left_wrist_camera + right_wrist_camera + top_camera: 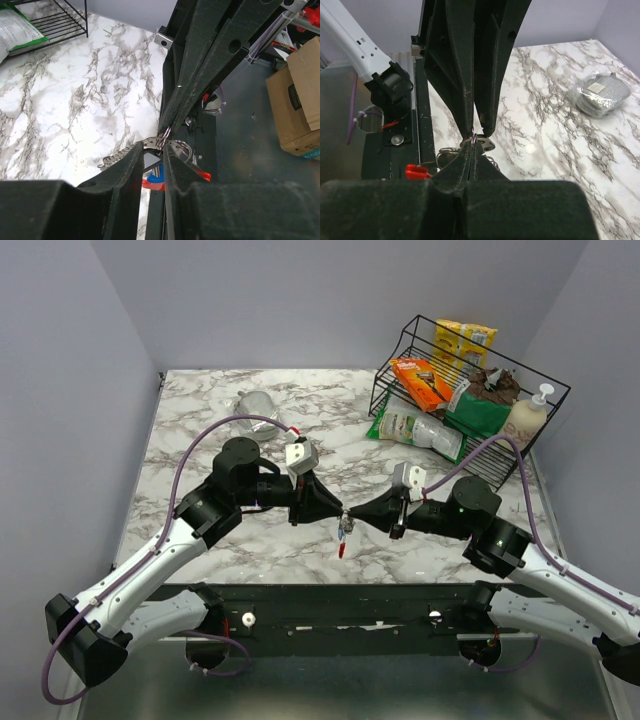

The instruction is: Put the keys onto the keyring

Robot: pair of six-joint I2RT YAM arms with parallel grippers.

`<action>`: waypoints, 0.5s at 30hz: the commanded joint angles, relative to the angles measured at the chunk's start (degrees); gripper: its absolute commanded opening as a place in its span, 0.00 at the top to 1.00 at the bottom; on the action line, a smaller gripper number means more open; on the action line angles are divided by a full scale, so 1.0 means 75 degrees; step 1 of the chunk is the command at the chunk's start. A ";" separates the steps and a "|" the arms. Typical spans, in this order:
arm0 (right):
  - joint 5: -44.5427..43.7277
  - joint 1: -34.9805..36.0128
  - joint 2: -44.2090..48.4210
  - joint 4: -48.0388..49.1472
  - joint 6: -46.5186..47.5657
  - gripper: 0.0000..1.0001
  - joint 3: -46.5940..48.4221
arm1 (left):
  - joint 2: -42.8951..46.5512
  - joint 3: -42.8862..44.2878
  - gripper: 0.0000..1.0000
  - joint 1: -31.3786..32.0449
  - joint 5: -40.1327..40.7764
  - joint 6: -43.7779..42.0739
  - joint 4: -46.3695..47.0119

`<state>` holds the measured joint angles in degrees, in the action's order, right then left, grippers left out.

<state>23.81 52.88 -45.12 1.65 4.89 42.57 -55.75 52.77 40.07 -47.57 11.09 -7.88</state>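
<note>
Above the near edge of the marble table (pixel 200 420), my left gripper (pixel 337 511) and right gripper (pixel 353 521) meet tip to tip. My right fingers (pixel 455 172) are pressed flat together, pinching a thin silver loop of the keyring (pixel 475 141). My left fingers (pixel 127 170) sit narrowly apart, closing around the keyring's metal links, with the blue tag (pixel 158 174) in the gap. The red tag (pixel 341 550) hangs under the tips, partly blocked by fingers in both wrist views. I can't pick out the keys: the cluster is tiny from the top camera and mostly covered up close. A ridged metal piece (pixel 117 159) pokes out beside my left finger; I can't tell if it's chain or key.
</note>
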 commanded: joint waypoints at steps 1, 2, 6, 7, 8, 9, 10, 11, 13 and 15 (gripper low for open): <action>0.0024 0.0004 0.0005 0.0366 -0.0042 0.99 0.0160 | -0.0020 0.0065 0.75 -0.0035 0.0214 -0.0295 -0.0273; 0.0024 0.0015 0.0005 0.0366 -0.0042 1.00 0.0160 | -0.0020 0.0065 0.77 -0.0035 0.0226 -0.0319 -0.0308; 0.0012 0.0015 0.0052 0.0366 -0.0042 1.00 0.0160 | 0.0003 0.0100 0.83 -0.0046 0.0226 -0.0366 -0.0344; 0.0012 0.0015 0.0063 0.0354 -0.0042 0.99 0.0172 | 0.0003 0.0100 0.85 -0.0035 0.0249 -0.0389 -0.0356; 0.0012 0.0004 0.0075 0.0354 -0.0042 0.99 0.0172 | 0.0003 0.0112 0.87 -0.0046 0.0249 -0.0401 -0.0390; 0.0036 0.0004 0.0098 0.0354 -0.0042 0.99 0.0172 | 0.0003 0.0124 0.88 -0.0046 0.0284 -0.0412 -0.0414; 0.0047 0.0015 0.0110 0.0354 -0.0042 1.00 0.0172 | -0.0008 0.0135 0.89 -0.0046 0.0307 -0.0424 -0.0437; 0.0059 0.0015 0.0122 0.0343 -0.0065 0.99 0.0207 | -0.0009 0.0124 0.89 -0.0046 0.0331 -0.0424 -0.0449; 0.0106 0.0015 0.0134 0.0319 -0.0077 1.00 0.0231 | -0.0020 0.0112 0.90 -0.0035 0.0343 -0.0436 -0.0449; 0.0141 0.0015 0.0145 0.0307 -0.0077 1.00 0.0254 | -0.0055 0.0100 0.93 -0.0046 0.0331 -0.0436 -0.0438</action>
<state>23.79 52.86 -45.32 1.61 4.89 42.57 -55.83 52.77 40.07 -47.11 9.02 -9.65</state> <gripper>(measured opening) 0.012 0.105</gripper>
